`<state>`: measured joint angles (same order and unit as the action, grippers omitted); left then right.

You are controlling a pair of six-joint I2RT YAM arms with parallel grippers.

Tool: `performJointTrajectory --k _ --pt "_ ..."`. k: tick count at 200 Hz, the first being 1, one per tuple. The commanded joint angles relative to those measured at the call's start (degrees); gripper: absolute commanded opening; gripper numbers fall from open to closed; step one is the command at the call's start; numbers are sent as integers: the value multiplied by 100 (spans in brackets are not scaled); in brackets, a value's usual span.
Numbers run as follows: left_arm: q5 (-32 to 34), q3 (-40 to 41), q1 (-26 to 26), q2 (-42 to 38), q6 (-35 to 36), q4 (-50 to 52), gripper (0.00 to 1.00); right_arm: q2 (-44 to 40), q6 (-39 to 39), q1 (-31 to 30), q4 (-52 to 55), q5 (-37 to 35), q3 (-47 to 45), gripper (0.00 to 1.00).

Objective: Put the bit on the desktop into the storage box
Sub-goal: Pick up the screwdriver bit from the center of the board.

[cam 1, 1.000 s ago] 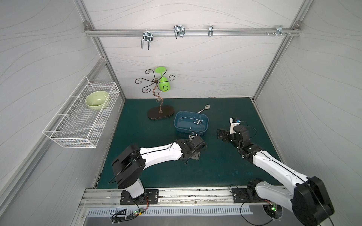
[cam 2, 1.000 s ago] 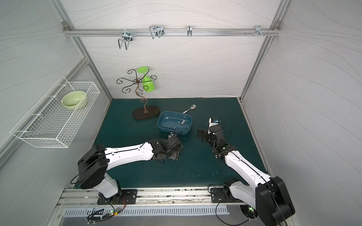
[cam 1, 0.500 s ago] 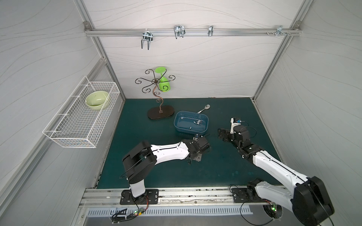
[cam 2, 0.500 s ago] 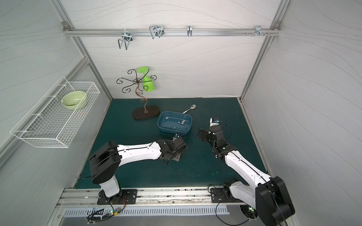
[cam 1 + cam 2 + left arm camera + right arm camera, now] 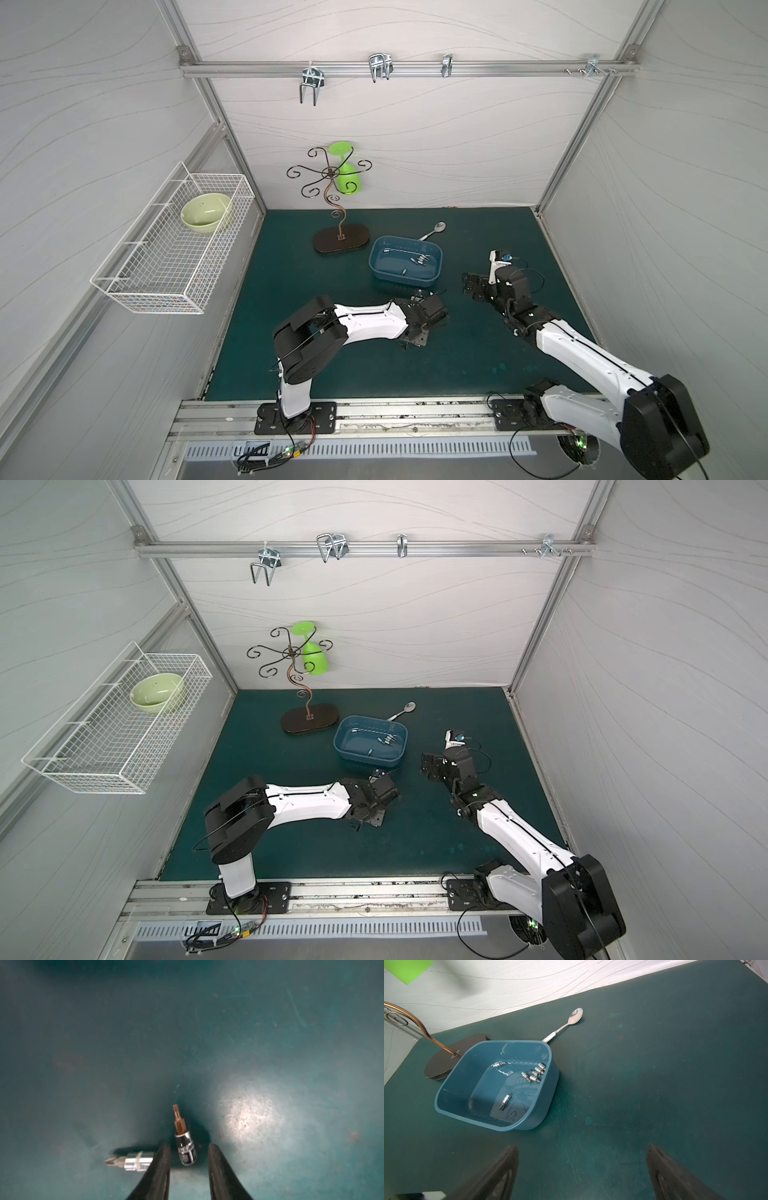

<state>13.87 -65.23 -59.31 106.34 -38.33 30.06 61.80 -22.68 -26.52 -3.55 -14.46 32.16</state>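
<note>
Left wrist view: the bit [image 5: 182, 1136] is seen lying on the desktop [image 5: 270, 1043] between the fingers of the left gripper [image 5: 188, 1146]. Its long axis runs nearly along them, and the jaws are apart with a gap on each side. In a top view, the storage box [image 5: 399, 280] is found just above this gripper, near frame centre. The right gripper [image 5: 473, 286], farther from the bit, is held wide open.

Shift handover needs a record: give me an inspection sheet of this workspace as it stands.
Surface: dark teal matte desktop, scuffed.
Job's things: dark-socketed brown-tipped bit, silver bit, loose; blue plastic storage box holds several bits.
Clutter: metal spoon; scrolled wire stand, green goblet hanging.
Grippers: left gripper open astride dark bit; right gripper open, empty.
Cables: black loops at right wrist.
Surroundings: white wire basket holding green bowl; wall hooks.
</note>
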Motion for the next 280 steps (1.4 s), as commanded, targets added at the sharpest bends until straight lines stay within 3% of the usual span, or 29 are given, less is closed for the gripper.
performJointTrajectory --k 1,203,280 --pt "36 -284 -12 120 44 -40 30 -88 -41 24 102 -84 -51 99" --pt "21 -463 130 447 32 50 12 -348 -53 22 166 -211 -115 99" --pt "511 -521 130 -124 31 314 8 -432 -44 24 153 -243 -158 99"
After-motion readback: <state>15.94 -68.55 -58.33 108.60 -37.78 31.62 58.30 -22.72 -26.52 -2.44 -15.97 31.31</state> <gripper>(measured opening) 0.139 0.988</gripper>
